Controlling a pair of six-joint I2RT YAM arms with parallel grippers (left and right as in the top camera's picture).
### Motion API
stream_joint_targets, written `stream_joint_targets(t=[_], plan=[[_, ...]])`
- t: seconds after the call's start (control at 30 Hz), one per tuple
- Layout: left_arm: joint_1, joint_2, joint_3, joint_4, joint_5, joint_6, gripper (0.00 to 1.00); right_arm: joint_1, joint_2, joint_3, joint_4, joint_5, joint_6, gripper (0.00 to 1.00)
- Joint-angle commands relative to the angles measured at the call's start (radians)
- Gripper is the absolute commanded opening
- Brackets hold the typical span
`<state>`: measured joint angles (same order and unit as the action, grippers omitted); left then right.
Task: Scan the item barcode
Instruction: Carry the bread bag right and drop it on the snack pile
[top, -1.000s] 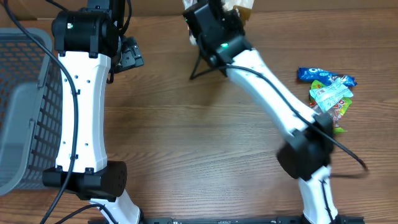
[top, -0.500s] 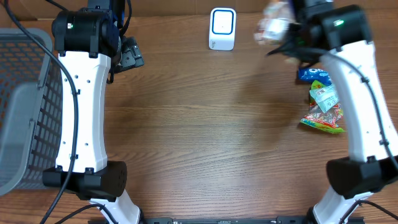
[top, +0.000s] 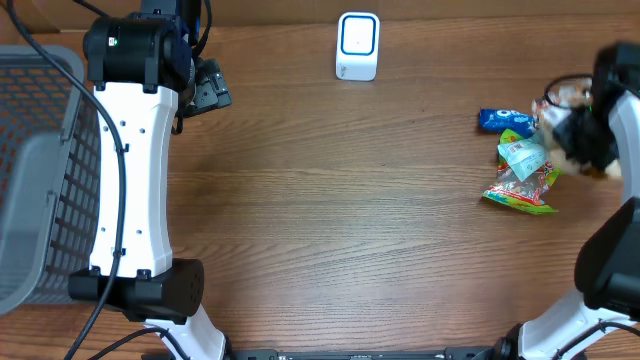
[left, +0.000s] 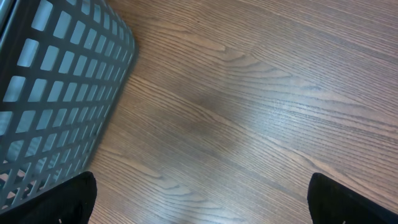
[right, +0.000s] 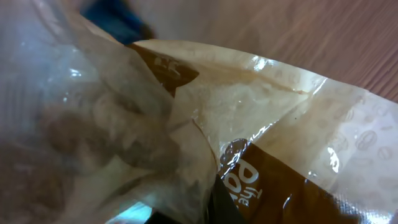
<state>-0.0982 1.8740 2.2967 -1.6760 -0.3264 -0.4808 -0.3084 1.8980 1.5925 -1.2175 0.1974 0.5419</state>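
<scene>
The item is a clear and brown snack packet (right: 261, 118) that fills the right wrist view, with my right gripper (right: 202, 211) shut on it. From overhead the packet (top: 566, 95) is a blur at the far right edge, above the table. My right gripper (top: 574, 118) holds it just beyond a blue packet (top: 503, 120). The white barcode scanner (top: 358, 46) stands at the back centre, well left of the held packet. My left gripper (left: 211, 205) hangs open over bare wood with nothing between its fingers (left: 74, 199).
A pile of colourful snack packets (top: 522, 175) lies at the right, under the right arm. A grey mesh basket (top: 40, 150) takes up the left edge, and its wall (left: 62, 93) shows in the left wrist view. The left arm (top: 135, 150) stretches along the left side.
My right arm has swung from the scanner at the back centre out to the far right, carrying the packet. The scanner is now uncovered. The left arm has not moved.
</scene>
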Motion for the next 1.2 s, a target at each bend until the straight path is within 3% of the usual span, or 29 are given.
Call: stream_joint_targets(t=[0.0,0.03,0.07,0.1,0.2,0.57,0.87,0.93,1.17], plan=[[-0.007,0.006,-0.004,0.001,-0.013,-0.017,1.0,-0.036,0.001,-0.089,0.048,-0.088,0.012,0.14],[-0.007,0.006,-0.004,0.001,-0.013,-0.017,1.0,-0.046,0.001,-0.107,0.061,-0.103,0.012,0.22],[-0.007,0.006,-0.004,0.001,-0.013,-0.017,0.99,-0.052,0.001,-0.113,0.064,-0.115,0.011,0.41],[-0.007,0.006,-0.004,0.001,-0.013,-0.017,1.0,-0.056,0.0,-0.112,0.065,-0.129,0.008,0.69],[-0.007,0.006,-0.004,0.001,-0.013,-0.017,1.0,-0.056,-0.002,-0.094,0.04,-0.169,-0.023,0.88],[-0.007,0.006,-0.004,0.001,-0.013,-0.018,1.0,-0.017,-0.106,0.145,-0.167,-0.25,-0.111,0.9],[-0.007,0.006,-0.004,0.001,-0.013,-0.017,1.0,0.16,-0.395,0.339,-0.323,-0.349,-0.161,0.93],[-0.007,0.006,-0.004,0.001,-0.013,-0.017,1.0,0.214,-0.471,0.35,-0.346,-0.349,-0.155,1.0],[-0.007,0.006,-0.004,0.001,-0.013,-0.017,1.0,0.348,-0.676,0.35,-0.364,-0.386,-0.15,1.0]])
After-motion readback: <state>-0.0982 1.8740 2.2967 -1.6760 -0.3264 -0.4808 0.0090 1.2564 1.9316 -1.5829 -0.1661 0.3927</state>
